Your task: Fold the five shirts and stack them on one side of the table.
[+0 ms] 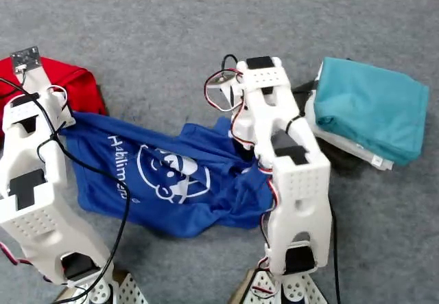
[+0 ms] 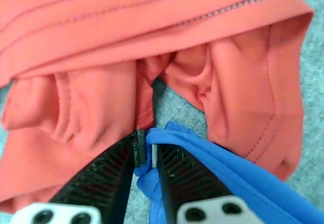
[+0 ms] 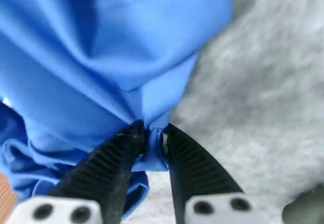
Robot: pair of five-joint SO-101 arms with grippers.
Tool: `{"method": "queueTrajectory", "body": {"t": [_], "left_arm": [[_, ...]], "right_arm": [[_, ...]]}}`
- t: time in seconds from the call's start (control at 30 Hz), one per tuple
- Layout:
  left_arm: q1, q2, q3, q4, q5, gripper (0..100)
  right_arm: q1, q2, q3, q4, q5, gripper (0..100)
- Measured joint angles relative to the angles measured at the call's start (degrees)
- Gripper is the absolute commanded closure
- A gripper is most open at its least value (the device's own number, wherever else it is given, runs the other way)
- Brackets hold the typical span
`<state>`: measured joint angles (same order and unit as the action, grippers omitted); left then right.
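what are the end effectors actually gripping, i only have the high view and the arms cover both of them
Observer: The left end effector is shut on a bunched edge of the blue shirt.
Operator: and the right one
Observer: The right end effector is pinched on a fold of the same blue shirt.
Operator: is the red shirt caught in the left one too
Observer: It does not look so. The red shirt lies just beyond that end effector, and only blue cloth shows inside it.
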<state>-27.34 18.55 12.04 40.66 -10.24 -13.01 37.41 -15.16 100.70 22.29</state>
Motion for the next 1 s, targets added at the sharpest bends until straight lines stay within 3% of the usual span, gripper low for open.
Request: {"method": "queueTrajectory", "body": {"t": [0.23,0.5,1.0], "left_arm": [[0.00,0.00,0.00,0.00,0.00,98],[0.00,0.00,0.00,0.00,0.00,98],[0.00,0.00,0.00,0.00,0.00,98]], "right_arm": [[2.11,-8.62,1.49,-2.37,0.00,87.1],[0.53,-10.90,-13.45,-3.08,-2.29,86.8],[-8.62,26.64,-51.43,0.18,-7.03,86.8]]}}
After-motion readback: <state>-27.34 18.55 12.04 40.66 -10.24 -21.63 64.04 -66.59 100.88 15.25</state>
